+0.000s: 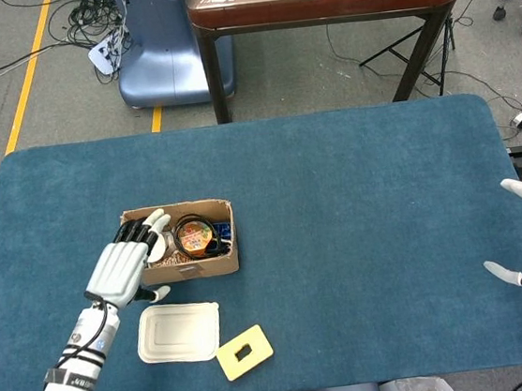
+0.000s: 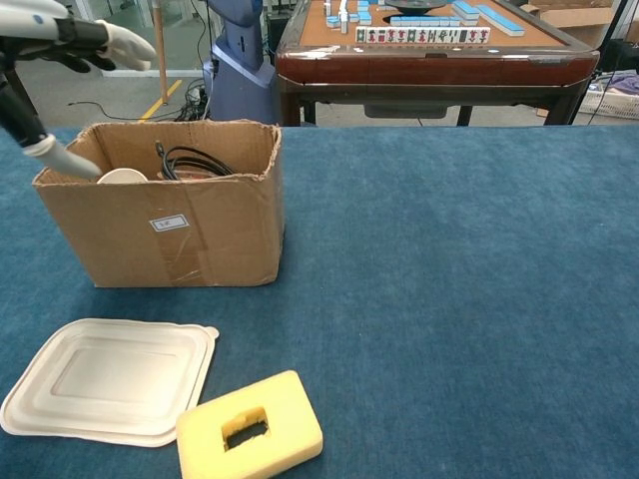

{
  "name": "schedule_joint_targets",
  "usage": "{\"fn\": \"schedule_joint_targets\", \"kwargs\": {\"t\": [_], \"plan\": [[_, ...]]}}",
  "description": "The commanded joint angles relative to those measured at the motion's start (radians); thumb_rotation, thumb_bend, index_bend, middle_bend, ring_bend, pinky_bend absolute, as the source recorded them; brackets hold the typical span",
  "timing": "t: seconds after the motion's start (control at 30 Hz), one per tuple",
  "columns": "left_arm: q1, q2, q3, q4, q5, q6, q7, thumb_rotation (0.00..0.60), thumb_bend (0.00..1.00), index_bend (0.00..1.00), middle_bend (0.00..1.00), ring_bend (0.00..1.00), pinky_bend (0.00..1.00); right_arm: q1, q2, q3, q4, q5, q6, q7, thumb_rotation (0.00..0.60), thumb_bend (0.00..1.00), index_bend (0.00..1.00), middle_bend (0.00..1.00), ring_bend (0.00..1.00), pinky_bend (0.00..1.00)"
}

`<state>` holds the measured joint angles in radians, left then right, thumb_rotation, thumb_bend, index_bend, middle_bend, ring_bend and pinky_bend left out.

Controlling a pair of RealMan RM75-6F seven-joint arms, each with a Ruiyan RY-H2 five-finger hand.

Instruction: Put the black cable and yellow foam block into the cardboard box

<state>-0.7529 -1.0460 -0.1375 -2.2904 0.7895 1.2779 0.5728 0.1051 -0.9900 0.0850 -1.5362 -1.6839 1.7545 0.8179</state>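
On the blue worktop [image 1: 356, 203], the yellow foam block [image 2: 250, 429] looked light and squashy, best pinched across its edges; the left robot hand [image 1: 123, 268] hovered spread and empty.

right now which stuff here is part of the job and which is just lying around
Part of the job:
black cable, already in the box
yellow foam block, on the table
cardboard box

Just lying around:
white lid, beside the foam block
round tin, in the box
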Motion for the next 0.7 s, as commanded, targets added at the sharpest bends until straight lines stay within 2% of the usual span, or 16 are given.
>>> {"fn": "schedule_joint_targets", "kwargs": {"t": [0.03,0.2,0.3,0.47,0.7], "plan": [[0.097,0.057,0.102,-0.066,0.155,0.065,0.025,0.6,0.12,0.0,0.0,0.0,0.02,0.003,-0.002,0.0,-0.002,0.001,-0.007,-0.009,0.6,0.0,0.15,0.17,0.0,0.0],[0.205,0.08,0.208,-0.066,0.343,0.1,0.003,0.6,0.12,0.01,0.0,0.0,0.02,0.008,-0.005,-0.001,-0.007,0.002,-0.021,-0.027,0.6,0.0,0.15,0.17,0.0,0.0],[0.25,0.083,0.254,-0.066,0.429,0.104,0.002,0.6,0.12,0.07,0.0,0.0,0.02,0.01,-0.006,0.0,-0.011,0.005,-0.027,-0.034,0.6,0.0,0.15,0.17,0.0,0.0],[0.29,0.077,0.304,-0.044,0.545,0.07,-0.005,0.6,0.12,0.14,0.0,0.0,0.02,0.013,-0.005,0.001,-0.012,0.008,-0.036,-0.04,0.6,0.0,0.15,0.17,0.0,0.0],[0.311,0.042,0.378,0.095,0.766,-0.034,-0.049,0.6,0.12,0.18,0.0,0.0,0.02,0.014,-0.004,0.002,-0.014,0.013,-0.04,-0.039,0.6,0.0,0.15,0.17,0.0,0.0]]}}
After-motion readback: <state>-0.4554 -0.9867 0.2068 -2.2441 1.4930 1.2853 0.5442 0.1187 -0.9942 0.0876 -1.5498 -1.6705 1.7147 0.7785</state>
